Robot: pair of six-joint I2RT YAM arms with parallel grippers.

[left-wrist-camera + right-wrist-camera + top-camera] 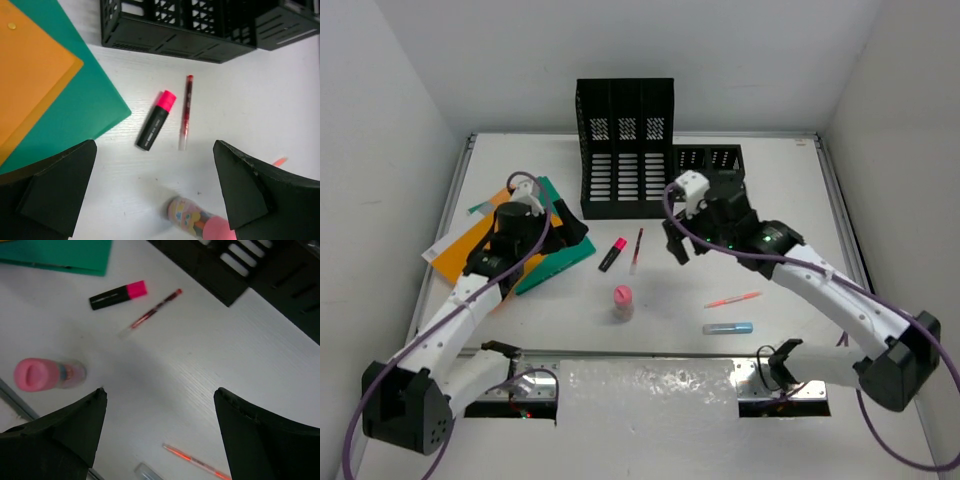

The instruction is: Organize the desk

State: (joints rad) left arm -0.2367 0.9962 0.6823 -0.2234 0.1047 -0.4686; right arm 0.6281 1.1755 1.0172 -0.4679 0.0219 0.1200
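Left gripper [155, 170] spread wide, empty, right gripper [160, 405] likewise, both hovering above the desk [800, 200]

The white flat desk [795, 185] is bare along its right side. A tall black slotted file holder [625, 150] and a lower black mesh box [710, 162] block the far middle. A green folder [560, 264] and an orange folder [458, 256] cover the left. Mid-desk clutter has bare gaps between items: a pink-capped black highlighter [612, 254] just beside a red pen [638, 250], a pink-capped bottle [622, 302], a thin orange pen [732, 299] and a blue-capped clear tube [727, 328].

The desk [200, 370] is matt white woodgrain; the file holder [625, 150] matt black plastic.
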